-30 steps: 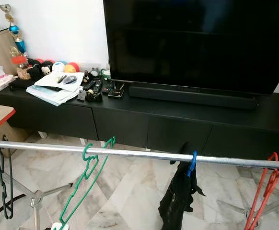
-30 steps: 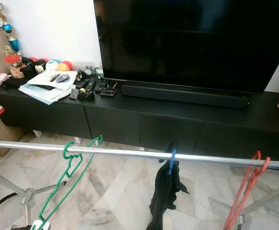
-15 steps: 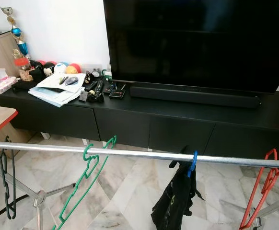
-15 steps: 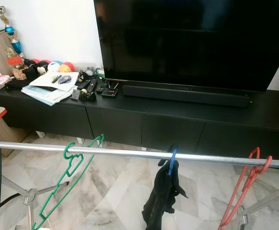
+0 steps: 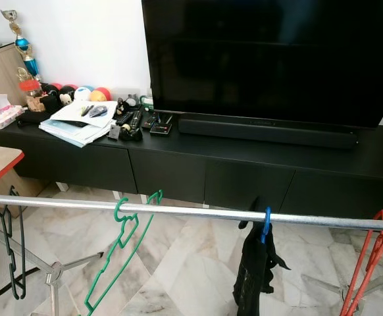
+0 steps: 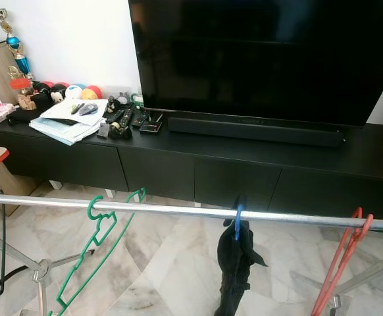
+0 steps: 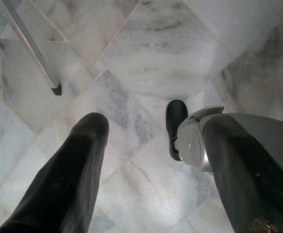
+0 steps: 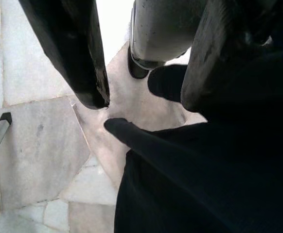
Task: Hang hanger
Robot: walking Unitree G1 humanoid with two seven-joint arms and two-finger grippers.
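A blue hanger carrying a black garment hangs on the silver rail, between a green hanger and a red hanger. The left gripper points at the marble floor, its fingers spread and well apart from the hangers. The right gripper hangs with fingers apart just beside dark cloth.

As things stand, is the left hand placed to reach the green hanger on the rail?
Probably not yet: the left hand points down at the floor, open, while the green hanger hangs on the rail.
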